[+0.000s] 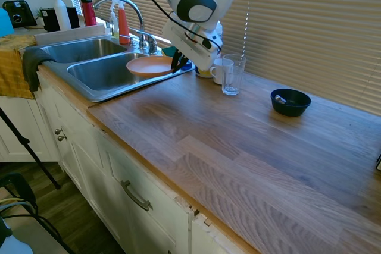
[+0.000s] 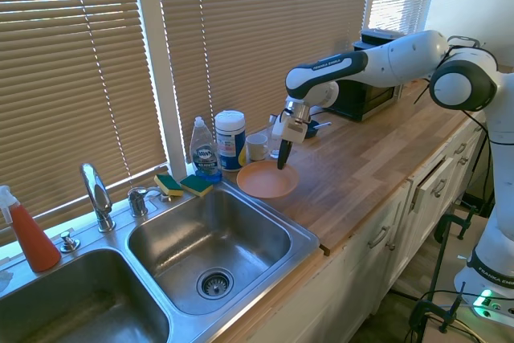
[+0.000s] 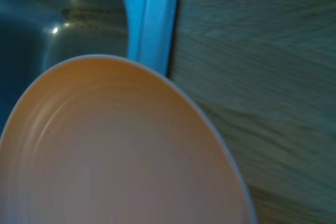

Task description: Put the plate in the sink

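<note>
Plate [image 1: 150, 65]: pinched at rim by hand [image 1: 177, 62], frame centre-left, above sink [image 1: 101, 72] edge; carry further over basin, lower level.

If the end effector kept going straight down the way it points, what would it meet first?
Probably the sink rim: the end effector holds the plate by its edge above the basin's corner. Depth is unclear.

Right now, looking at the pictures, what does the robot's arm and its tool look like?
The arm is glossy white with rounded segments and dark grey round caps at the joints. One link bears a dark band with small white lettering, too small to read. Black cables run along the arm in the first exterior view. The tool has a boxy white body ending in two slim black fingers.
</note>
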Robot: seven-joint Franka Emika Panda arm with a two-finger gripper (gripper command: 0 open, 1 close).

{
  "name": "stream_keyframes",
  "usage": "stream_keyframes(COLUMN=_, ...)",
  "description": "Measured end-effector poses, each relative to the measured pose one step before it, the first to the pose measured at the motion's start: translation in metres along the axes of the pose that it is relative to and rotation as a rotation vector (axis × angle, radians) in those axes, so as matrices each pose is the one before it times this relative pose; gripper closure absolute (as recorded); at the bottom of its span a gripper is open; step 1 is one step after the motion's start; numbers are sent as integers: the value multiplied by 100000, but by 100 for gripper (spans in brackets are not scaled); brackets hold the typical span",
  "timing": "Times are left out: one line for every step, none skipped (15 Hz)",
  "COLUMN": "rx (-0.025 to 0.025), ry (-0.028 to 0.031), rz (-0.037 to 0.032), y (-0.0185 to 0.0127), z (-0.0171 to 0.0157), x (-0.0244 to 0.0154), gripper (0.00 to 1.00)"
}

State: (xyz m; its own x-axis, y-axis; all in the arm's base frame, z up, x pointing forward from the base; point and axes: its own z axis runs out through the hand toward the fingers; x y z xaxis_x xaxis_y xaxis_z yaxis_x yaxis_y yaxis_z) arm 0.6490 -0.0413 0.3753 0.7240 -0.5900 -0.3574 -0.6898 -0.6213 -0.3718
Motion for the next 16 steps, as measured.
stream_keyframes(rx=-228, ry=15, rz=449, y=-860, z=142, x=-1230, gripper=100)
stream_keyframes(rx=-62, ry=343, rz=458, y=-847, z=122, x=-1054, gripper=100)
stream_keyframes(rx=-40, ry=789, rz=675, y=-899, z=352, x=-1007, gripper=100)
stream_keyframes(rx=-225, ry=272, rz=34, y=-150, z=95, x=-110, gripper=100)
stream_keyframes(rx=-110, ry=600, rz=-377, y=-502, z=264, x=-361, gripper=100)
stream_keyframes(rx=143, ry=653, rz=-1238, y=-898, z=495, x=-684, gripper=100)
stream_keyframes(rx=-94, ry=693, rz=-1842, y=-1375, z=879, x=-1135, gripper=100)
stream_keyframes(rx=-491, ry=755, rz=-1842, y=-1638, z=1133, x=-1454, gripper=100)
stream_keyframes(rx=-795, ry=739, rz=-1607, y=-1751, z=1421, x=-1634, gripper=100)
stream_keyframes(rx=-1019, ry=902, rz=-1646, y=-1779, z=1675, x=-1663, gripper=100)
stream_keyframes(rx=-1149, ry=852, rz=-1611, y=-1644, z=1803, x=-1449, gripper=100)
stream_keyframes(rx=-1310, ry=714, rz=-1421, y=-1649, z=1952, x=-1275, gripper=100)
stream_keyframes(rx=-1409, ry=874, rz=-655, y=-1399, z=1784, x=-813, gripper=100)
stream_keyframes(rx=-1328, ry=968, rz=-44, y=-1092, z=1706, x=-313, gripper=100)
stream_keyframes(rx=-1372, ry=606, rz=-101, y=-888, z=1873, x=-12, gripper=100)
stream_keyframes(rx=-861, ry=582, rz=365, y=-526, z=1706, x=411, gripper=100)
